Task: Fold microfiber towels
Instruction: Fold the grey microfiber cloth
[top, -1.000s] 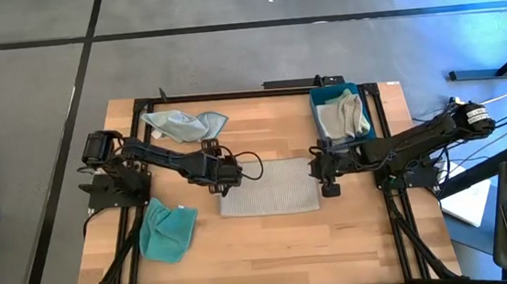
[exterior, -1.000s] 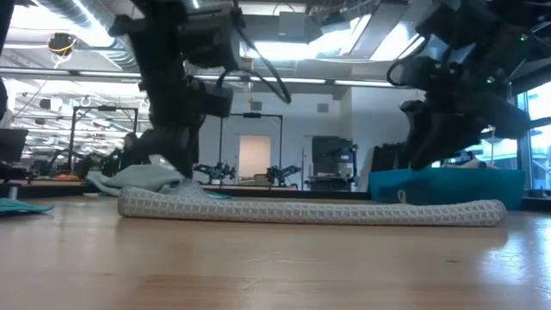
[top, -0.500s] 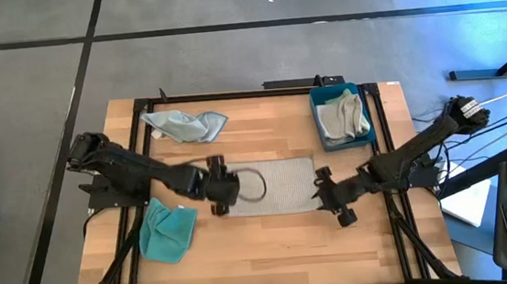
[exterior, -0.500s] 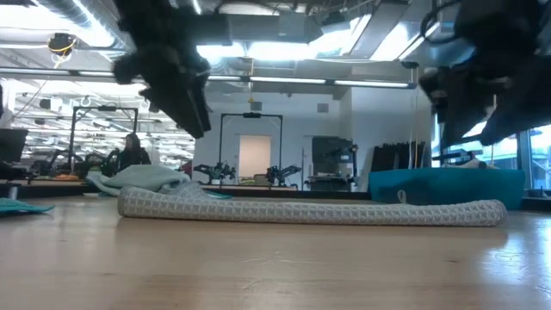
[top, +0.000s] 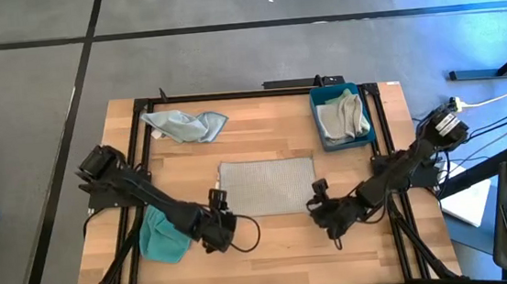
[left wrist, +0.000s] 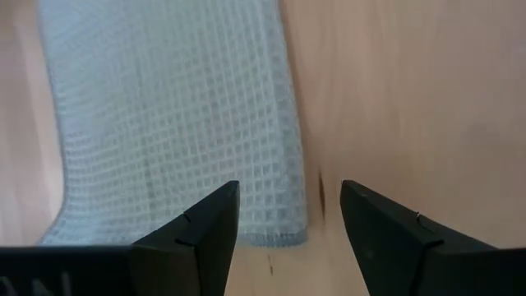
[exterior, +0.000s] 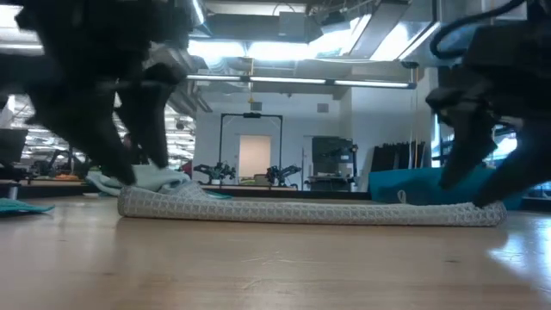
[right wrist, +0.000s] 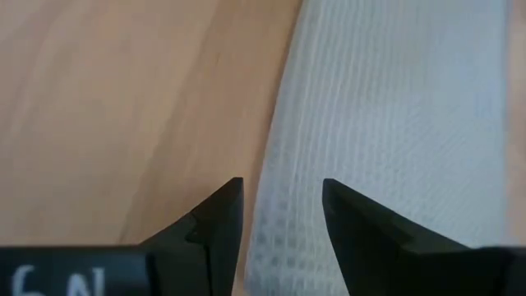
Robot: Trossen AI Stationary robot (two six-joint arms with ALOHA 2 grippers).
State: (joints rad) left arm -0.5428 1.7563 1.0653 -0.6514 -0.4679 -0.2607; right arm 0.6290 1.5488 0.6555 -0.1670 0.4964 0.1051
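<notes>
From above, we saw a light grey towel (top: 267, 186) lying flat as a folded rectangle in the middle of the counter (top: 282, 254). The left pincer (top: 221, 228) hung just off the towel's near left corner, and the right pincer (top: 323, 213) just off its near right corner; neither touched the cloth. A teal towel (top: 164, 234) lay bunched by the counter's left edge, partly under the left arm. A pale blue towel (top: 184, 125) sat crumpled near the far left corner. A blue tray (top: 314, 111) by the far right corner held a cream towel (top: 341, 116).

From counter height, we saw the grey towel (exterior: 310, 211) as a long low strip, with the left arm dark over one end and the right arm dark over the other, and the tray (exterior: 413, 185) behind.

Through the left wrist camera, we saw the left pincer (left wrist: 289, 211) spread wide and empty, its fingers (left wrist: 214, 226) over a corner of the waffle-weave grey towel (left wrist: 164, 115) and the bare wood beside it.

Through the right wrist camera, we saw the right pincer (right wrist: 282, 205) likewise spread, holding nothing, straddling an edge of the grey towel (right wrist: 394, 123).
</notes>
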